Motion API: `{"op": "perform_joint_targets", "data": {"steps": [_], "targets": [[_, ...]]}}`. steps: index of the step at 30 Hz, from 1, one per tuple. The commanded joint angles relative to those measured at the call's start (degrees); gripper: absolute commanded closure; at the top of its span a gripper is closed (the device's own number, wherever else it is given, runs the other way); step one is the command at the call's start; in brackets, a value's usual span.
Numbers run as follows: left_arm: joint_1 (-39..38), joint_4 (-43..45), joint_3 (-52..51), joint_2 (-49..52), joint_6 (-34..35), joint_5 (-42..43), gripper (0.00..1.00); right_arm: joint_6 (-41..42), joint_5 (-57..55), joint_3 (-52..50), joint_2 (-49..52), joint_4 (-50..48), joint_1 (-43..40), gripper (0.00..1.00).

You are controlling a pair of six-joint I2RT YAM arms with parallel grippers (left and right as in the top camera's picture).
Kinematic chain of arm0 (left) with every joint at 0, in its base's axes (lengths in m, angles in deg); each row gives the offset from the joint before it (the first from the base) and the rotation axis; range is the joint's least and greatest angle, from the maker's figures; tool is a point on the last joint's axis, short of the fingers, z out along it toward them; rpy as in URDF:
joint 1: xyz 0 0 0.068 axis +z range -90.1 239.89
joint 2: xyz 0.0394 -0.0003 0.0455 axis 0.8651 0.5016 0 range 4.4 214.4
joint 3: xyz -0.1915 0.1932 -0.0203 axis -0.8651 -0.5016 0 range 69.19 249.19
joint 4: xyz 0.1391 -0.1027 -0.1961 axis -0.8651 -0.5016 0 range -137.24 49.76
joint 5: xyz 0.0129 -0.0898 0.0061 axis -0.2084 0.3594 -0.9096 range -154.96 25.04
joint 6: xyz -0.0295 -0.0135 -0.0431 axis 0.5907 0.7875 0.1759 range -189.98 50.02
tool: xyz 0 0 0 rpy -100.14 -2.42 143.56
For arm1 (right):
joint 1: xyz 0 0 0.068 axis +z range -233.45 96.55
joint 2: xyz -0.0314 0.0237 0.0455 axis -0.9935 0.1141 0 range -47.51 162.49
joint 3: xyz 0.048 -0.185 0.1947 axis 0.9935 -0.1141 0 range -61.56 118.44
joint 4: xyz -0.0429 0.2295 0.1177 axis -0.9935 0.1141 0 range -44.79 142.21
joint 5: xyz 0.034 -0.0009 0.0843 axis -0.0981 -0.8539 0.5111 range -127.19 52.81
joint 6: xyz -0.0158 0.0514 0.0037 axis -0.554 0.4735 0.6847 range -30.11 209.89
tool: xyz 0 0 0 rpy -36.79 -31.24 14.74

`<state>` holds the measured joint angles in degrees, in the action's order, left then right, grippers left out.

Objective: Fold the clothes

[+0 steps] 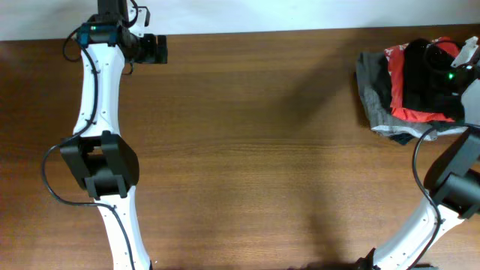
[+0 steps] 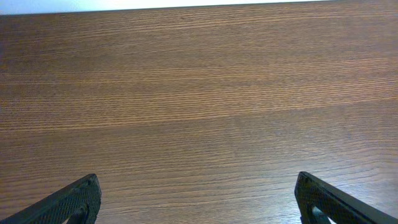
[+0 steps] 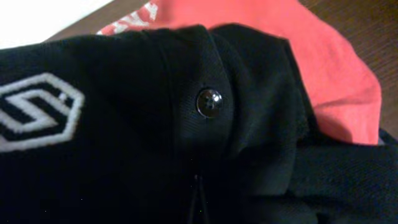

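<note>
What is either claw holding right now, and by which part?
Left claw: open over table, nothing held. Right claw: at black garment near its button; fingers unseen, so grip cannot be told.

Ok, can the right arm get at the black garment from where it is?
Probably yes. The right gripper hangs close over the black garment, which fills its wrist view, lying over the red shirt with nothing covering it. Its fingers are nearly shut.

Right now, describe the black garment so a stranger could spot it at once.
Look to the far right corner of the wooden table, where clothes lie heaped. The black garment sits on top, over a red shirt and a grey one. Only it bears a white hexagonal logo.
</note>
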<state>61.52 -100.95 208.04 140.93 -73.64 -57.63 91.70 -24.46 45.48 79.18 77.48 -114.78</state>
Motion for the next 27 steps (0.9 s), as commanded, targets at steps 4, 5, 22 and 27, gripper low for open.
{"op": "perform_joint_targets", "data": {"steps": [4,5,22,27], "targets": [[0.02,0.2,-0.07,0.7,-1.14,-1.4,0.01,0.55,3.52,11.3,-8.33,8.9,2.45,0.73],[0.02,0.2,-0.07,0.72,-1.14,-1.4,0.01,0.55,3.52,13.29,-9.29,10.67,2.45,0.64],[0.0,0.04,-0.07,0.72,-1.14,-1.38,0.01,0.57,13.7,27.93,-20.98,36.85,10.91,0.01],[0.02,0.04,-0.07,0.72,-1.14,-1.38,0.01,0.59,20.7,27.91,-20.94,42.18,18.4,0.01]]}}
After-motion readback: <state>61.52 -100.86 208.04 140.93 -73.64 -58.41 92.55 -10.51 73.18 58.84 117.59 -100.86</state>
